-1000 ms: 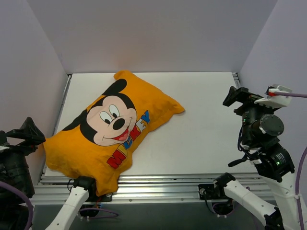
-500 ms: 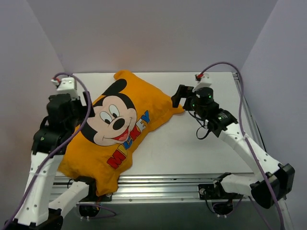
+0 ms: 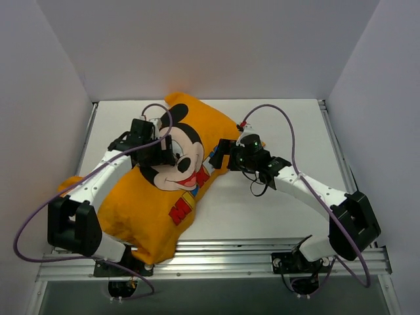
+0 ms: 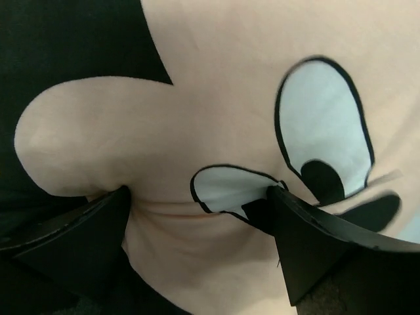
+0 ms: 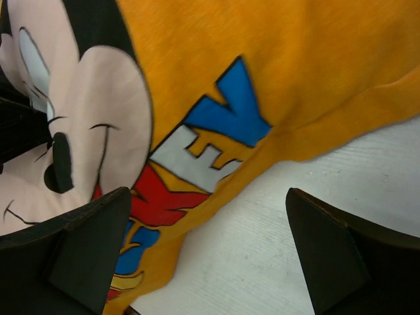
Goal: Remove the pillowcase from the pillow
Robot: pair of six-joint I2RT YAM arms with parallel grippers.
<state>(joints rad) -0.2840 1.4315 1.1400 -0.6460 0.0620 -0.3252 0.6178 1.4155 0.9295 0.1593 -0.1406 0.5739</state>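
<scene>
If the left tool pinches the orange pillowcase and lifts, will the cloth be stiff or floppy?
Probably floppy: the pillowcase wrinkles between the fingers of the left tool. Its plump bulge suggests the filling may drag along.

Bright, even light casts only soft shadows; the left wrist view is slightly blurred.

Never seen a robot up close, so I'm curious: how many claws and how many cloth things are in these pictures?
grippers: 2, the left gripper and the right gripper
pillowcase: 1
total: 3
</scene>
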